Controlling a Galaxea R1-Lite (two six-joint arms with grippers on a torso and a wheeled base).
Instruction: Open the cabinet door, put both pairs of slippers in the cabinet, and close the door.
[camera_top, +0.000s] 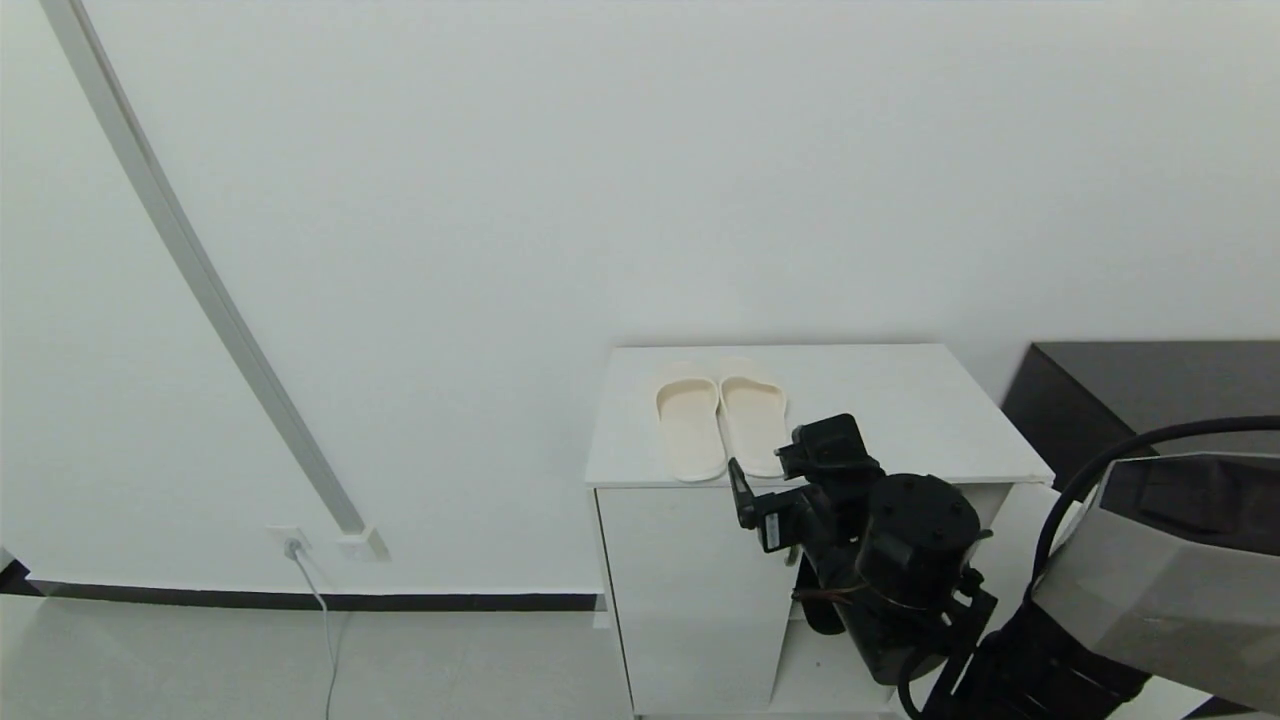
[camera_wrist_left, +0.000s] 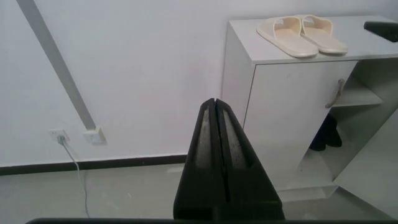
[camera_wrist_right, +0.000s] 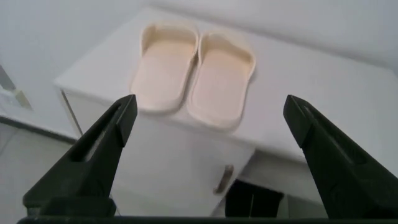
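Cream slippers (camera_top: 720, 425) side by side on top of white cabinet (camera_top: 690, 590), right door open, dark pair (camera_wrist_left: 326, 134) inside below a shelf; right fingers (camera_wrist_right: 106, 143) spread wide, empty, just before cream pair; left fingers (camera_wrist_left: 205, 143) pressed together, empty, well apart.

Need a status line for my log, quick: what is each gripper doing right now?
Left gripper: jaws shut, holding nothing.
Right gripper: jaws open wide, holding nothing.

Home-like room (shoe cabinet (camera_top: 690, 580), wall socket (camera_top: 290, 543))
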